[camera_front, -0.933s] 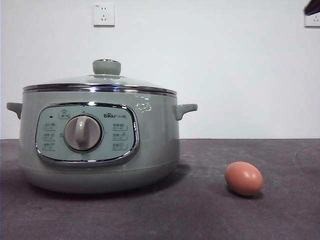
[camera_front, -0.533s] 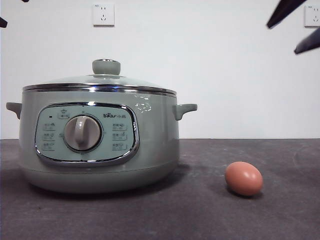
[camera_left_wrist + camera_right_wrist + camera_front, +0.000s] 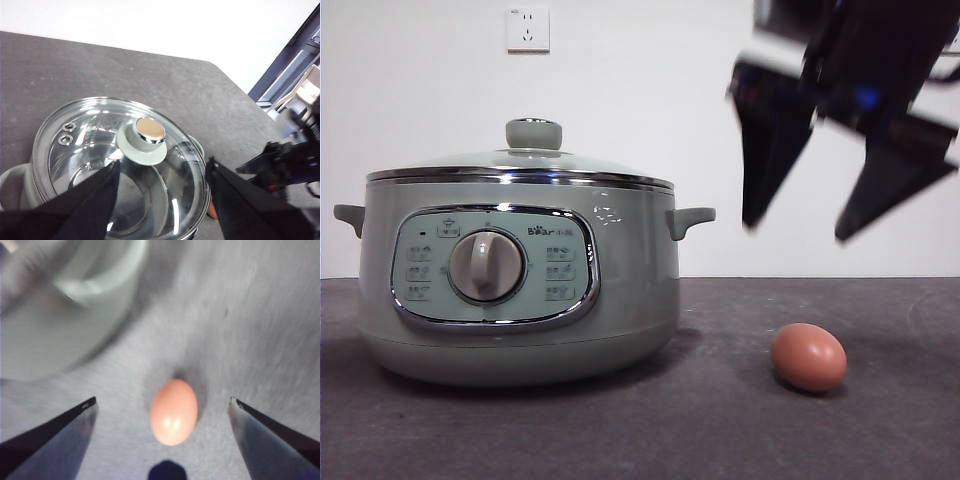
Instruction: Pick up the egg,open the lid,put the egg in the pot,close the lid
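The reddish-brown egg [image 3: 808, 357] lies on the dark table to the right of the sage-green pot [image 3: 520, 290]. The glass lid [image 3: 525, 165] with its green knob [image 3: 533, 133] sits shut on the pot. My right gripper [image 3: 798, 228] is open and hangs above the egg, apart from it; in the right wrist view the egg [image 3: 174, 411] lies between its spread jaws [image 3: 162, 407]. My left gripper [image 3: 162, 172] is part open, well back from the lid [image 3: 120, 165] and knob [image 3: 144, 140], and is out of the front view.
A wall socket [image 3: 528, 29] is on the white wall behind the pot. The pot's side handle [image 3: 690, 220] sticks out toward the right gripper. The table's far edge and a dark doorway [image 3: 295, 65] show in the left wrist view.
The right gripper has come down from the top right corner to hang large and blurred above the egg. The egg, pot and lid have not moved.
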Robot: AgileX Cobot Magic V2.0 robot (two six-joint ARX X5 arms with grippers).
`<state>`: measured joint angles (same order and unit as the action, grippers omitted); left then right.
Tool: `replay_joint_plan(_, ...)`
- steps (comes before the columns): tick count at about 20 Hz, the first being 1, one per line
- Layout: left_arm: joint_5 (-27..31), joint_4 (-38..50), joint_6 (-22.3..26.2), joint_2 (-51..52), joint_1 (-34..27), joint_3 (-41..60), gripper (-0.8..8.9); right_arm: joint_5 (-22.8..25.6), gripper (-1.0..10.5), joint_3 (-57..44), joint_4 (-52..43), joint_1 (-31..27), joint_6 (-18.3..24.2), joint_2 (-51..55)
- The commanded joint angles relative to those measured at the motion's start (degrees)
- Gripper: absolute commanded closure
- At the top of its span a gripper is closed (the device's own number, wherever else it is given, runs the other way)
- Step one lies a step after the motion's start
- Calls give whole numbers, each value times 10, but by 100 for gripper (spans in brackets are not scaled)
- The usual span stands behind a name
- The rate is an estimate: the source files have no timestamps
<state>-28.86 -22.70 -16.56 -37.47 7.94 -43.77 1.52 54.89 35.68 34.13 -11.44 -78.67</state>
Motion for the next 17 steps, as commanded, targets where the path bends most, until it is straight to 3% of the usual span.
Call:
replay_joint_plan(1,2,2,3,1,3,1,521,3,508,-1,-1,1,-18,-45)
replay_joint_plan(8,3,2,3,1,3,1,522,-1,520,-1,-7,1,-24,-136)
replay_joint_plan(11,2,2,3,1,3,1,522,-2,699,-1,-17,1,-26,-144)
replay_joint_plan(13,2,1,3,1,3,1,522,-16,740,-1,-18,-1,-26,-149)
replay_joint_plan(16,2,-2,3,1,3,1,522,-15,961,-1,-19,0,-26,-150)
replay_joint_plan(17,2,-5,3,1,3,1,522,-15,959,-1,-20,0,-26,-150)
